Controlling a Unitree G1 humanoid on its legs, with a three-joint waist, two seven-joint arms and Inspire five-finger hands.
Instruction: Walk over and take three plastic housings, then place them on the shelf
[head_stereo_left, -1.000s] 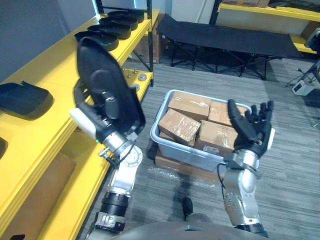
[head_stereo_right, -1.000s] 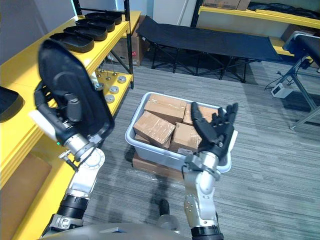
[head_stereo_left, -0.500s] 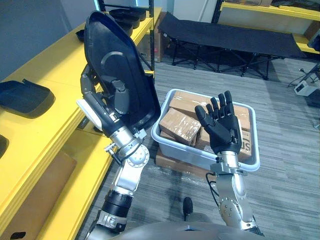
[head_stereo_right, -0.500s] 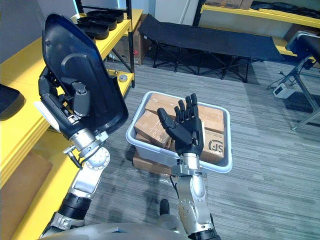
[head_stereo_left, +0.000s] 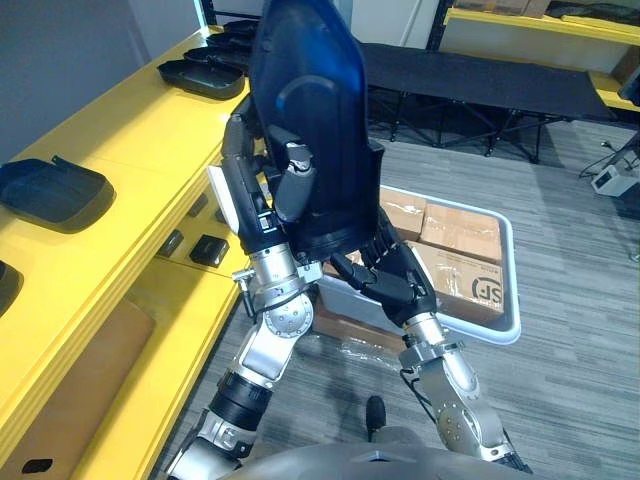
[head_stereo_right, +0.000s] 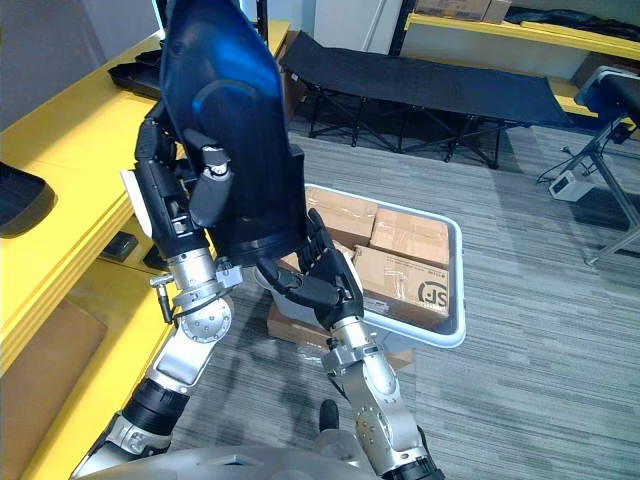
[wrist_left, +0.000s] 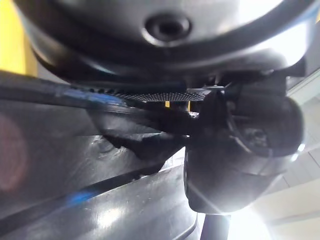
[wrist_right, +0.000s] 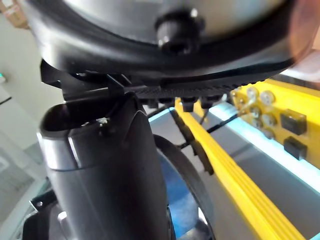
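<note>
Black plastic housing (head_stereo_left: 310, 120) was held upright at the centre of the head views, reaching up towards 12 o'clock, with its hollow inner face turned to the camera. It was clamped by the left robot hand (head_stereo_left: 255, 200), whose thumb was curled against a raised boss inside the shell while the fingers were wrapped round the rim at the 9 o'clock side. The right robot hand (head_stereo_left: 400, 285) was brought in from 5 o'clock, its fingers stretched out and relaxed against the lower edge, nothing being gripped.

The yellow shelf (head_stereo_left: 110, 150) was seen running from 8 to 11 o'clock, with a finished housing (head_stereo_left: 50, 195) lying on it at 9 o'clock and another housing (head_stereo_left: 200, 75) at 11 o'clock. A grey tote (head_stereo_left: 505, 310) of cardboard boxes (head_stereo_left: 465, 280) was seen on the floor at 4 o'clock.

The shell was judged light for its bulk, thin-walled and stiff, though likely to flex if squeezed across its width. Its glossy surface was judged slippery, so a hold on the rim and the inner boss was thought safer than one on the smooth outer curve. Support under the lower edge was judged useful, since the tall piece could swing about a single grip.
</note>
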